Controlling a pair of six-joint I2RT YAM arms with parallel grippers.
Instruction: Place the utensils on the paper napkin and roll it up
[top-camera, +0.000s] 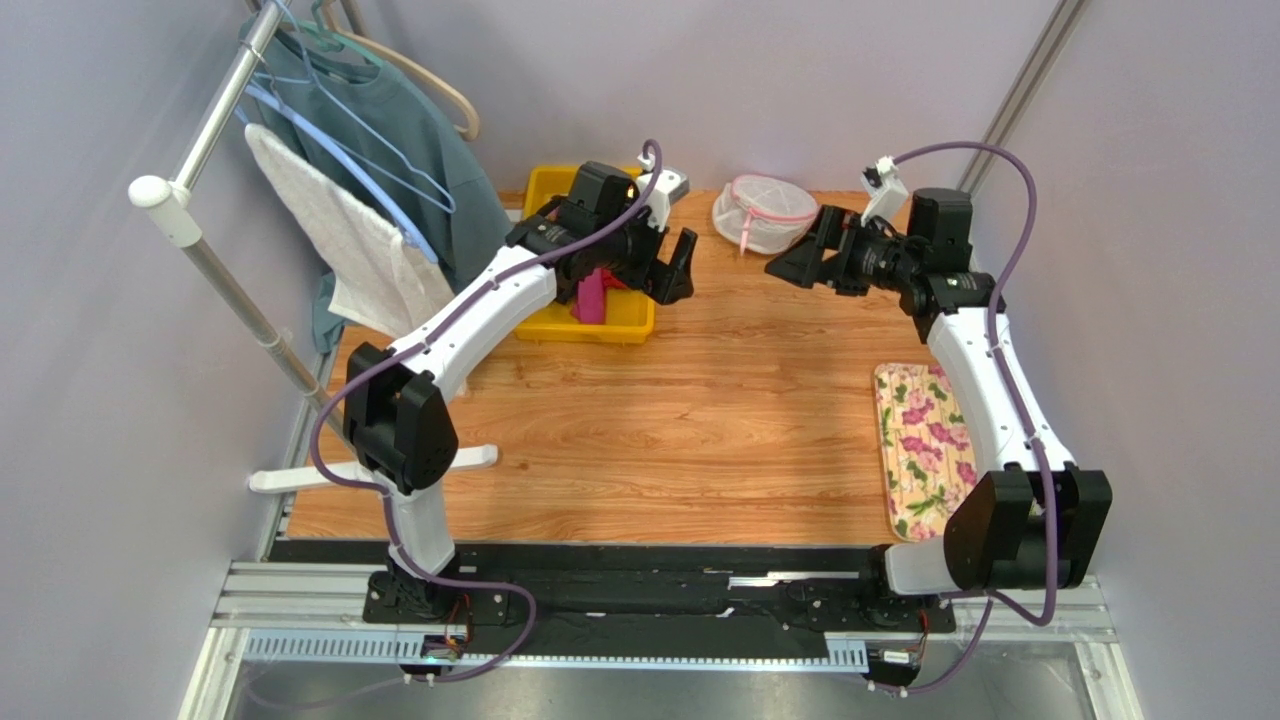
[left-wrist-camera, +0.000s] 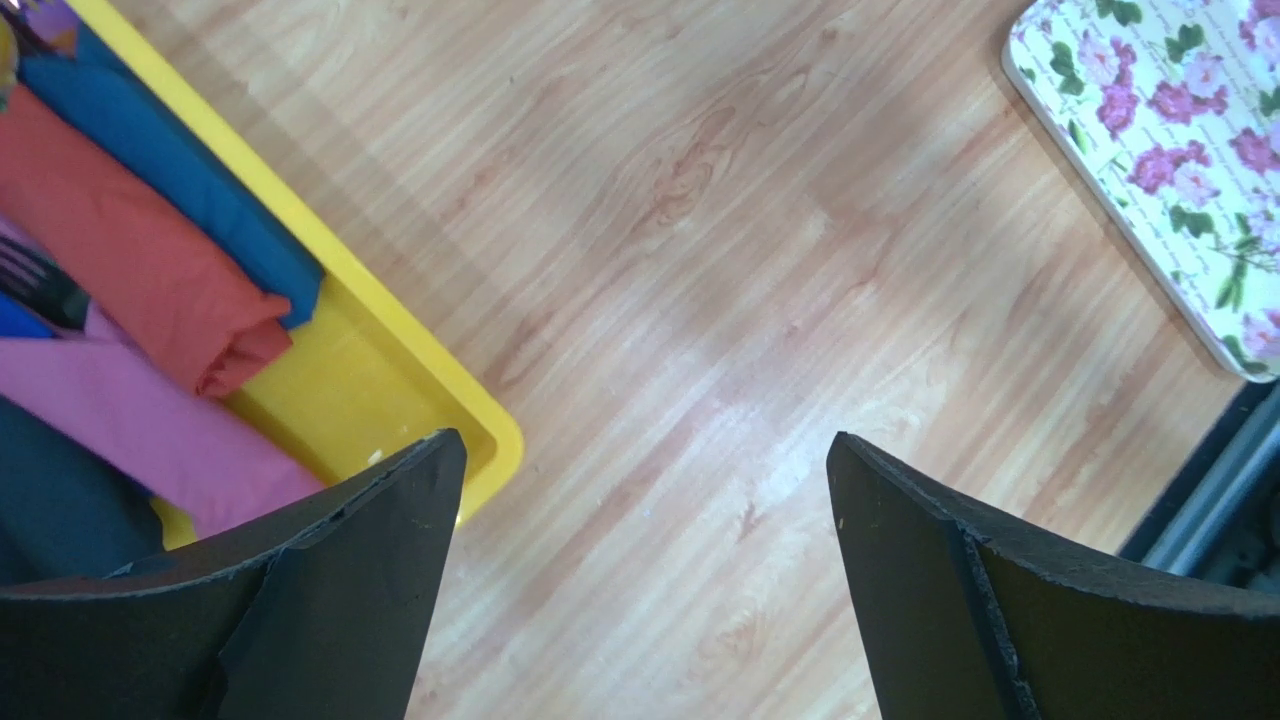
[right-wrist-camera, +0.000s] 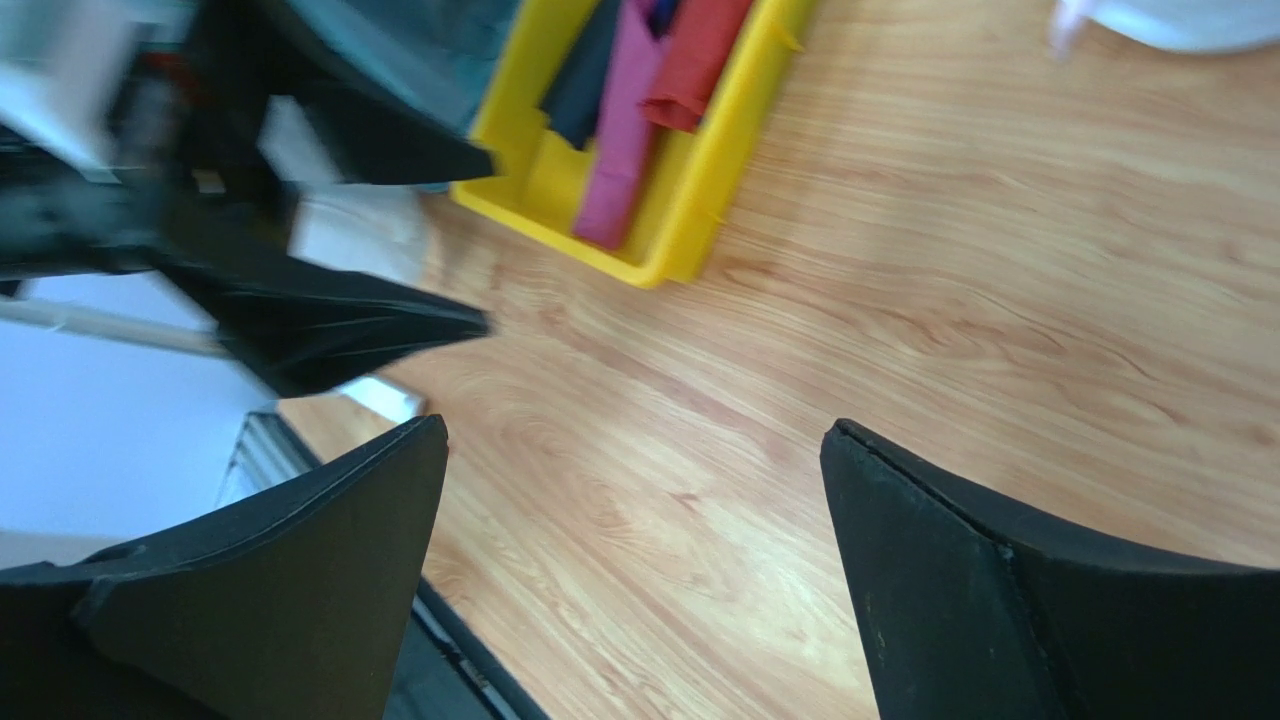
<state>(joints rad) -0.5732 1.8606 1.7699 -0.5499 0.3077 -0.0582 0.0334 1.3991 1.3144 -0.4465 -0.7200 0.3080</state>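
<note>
On wood surface (top-camera: 721, 405), pink napkin (left-wrist-camera: 135, 428) lay rolled in yellow bin (left-wrist-camera: 353, 398) beside left fingers (top-camera: 672, 270); right fingers (top-camera: 793, 266) farther; both spread, empty.

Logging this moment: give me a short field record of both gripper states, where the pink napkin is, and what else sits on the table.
left gripper: open, empty, beside the yellow bin
right gripper: open, empty, above bare table
paper napkin: rolled, lying in the yellow bin next to a red roll and a blue roll
utensils: dark fork among the rolls in the yellow bin
other items: floral tray at the table's right edge; white mesh pouch at the far side
</note>
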